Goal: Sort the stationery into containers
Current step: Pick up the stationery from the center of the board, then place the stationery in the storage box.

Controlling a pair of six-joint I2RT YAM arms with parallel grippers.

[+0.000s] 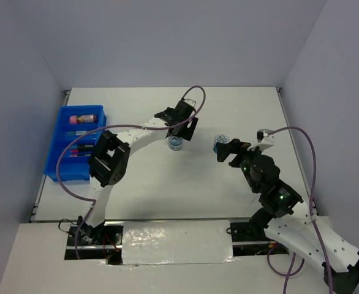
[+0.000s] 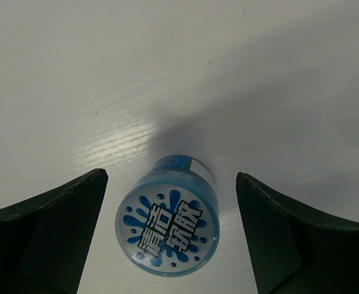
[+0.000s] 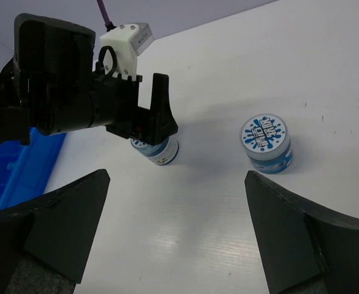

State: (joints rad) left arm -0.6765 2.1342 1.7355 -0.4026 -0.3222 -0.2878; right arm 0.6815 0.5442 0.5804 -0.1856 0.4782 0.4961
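A round blue-white tub stands on the table between my left gripper's (image 2: 170, 236) open fingers, with gaps on both sides. From above, the left gripper (image 1: 178, 136) hovers over this tub (image 1: 176, 144). A second tub stands to the right, ahead of my right gripper (image 3: 176, 236), which is open and empty. In the top view this tub (image 1: 219, 141) is just beyond the right gripper (image 1: 224, 150). The blue tray (image 1: 62, 164) at the far left holds a pink tube (image 1: 83, 118) and several highlighters (image 1: 78, 150).
The left arm's cable (image 1: 195, 98) loops above the wrist. The right arm's purple cable (image 1: 308, 153) arcs near the right wall. In the right wrist view the tray's corner (image 3: 20, 168) shows at the left, behind the left gripper (image 3: 152, 122).
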